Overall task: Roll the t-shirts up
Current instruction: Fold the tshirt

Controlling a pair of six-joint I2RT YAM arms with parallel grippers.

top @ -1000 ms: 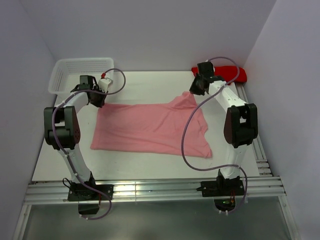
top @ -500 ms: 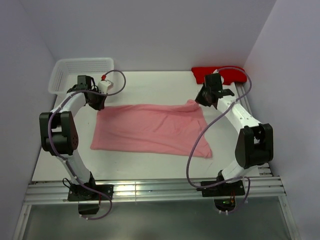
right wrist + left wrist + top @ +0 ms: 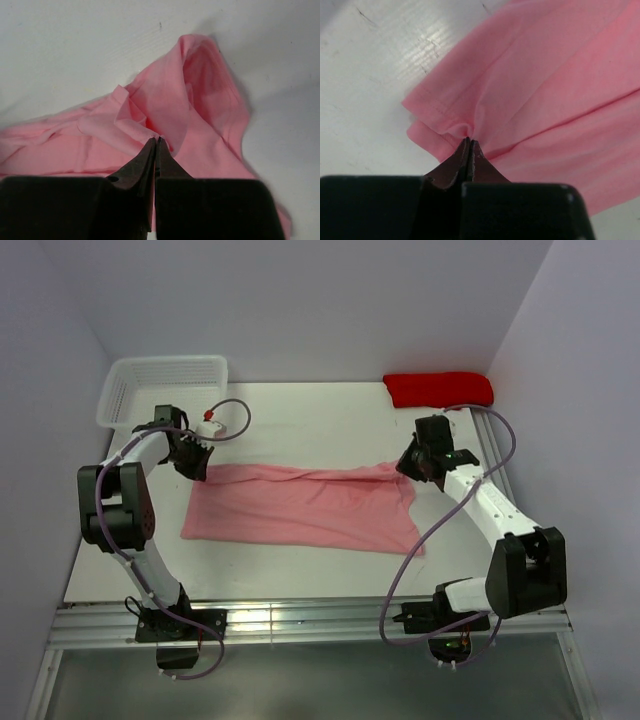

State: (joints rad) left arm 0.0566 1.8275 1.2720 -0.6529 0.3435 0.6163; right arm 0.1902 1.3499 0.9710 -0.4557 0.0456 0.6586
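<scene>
- Presently, the salmon-pink t-shirt (image 3: 300, 508) is lying spread across the middle of the white table (image 3: 300, 420), with a doubled band of fabric running along its far edge.
- The left gripper (image 3: 196, 465) is pinching the shirt's far left corner. In the left wrist view its fingertips are pressing together, with layered fabric puckering between them.
- The right gripper (image 3: 408, 466) is clamping the far right corner, its fingers closing tight on a bunched fold beside a rumpled sleeve.
- A white mesh basket (image 3: 165, 370) is sitting at the table's far left corner, apart from the shirt.
- A red cloth (image 3: 438, 390) is lying at the far right, well apart from the shirt.
</scene>
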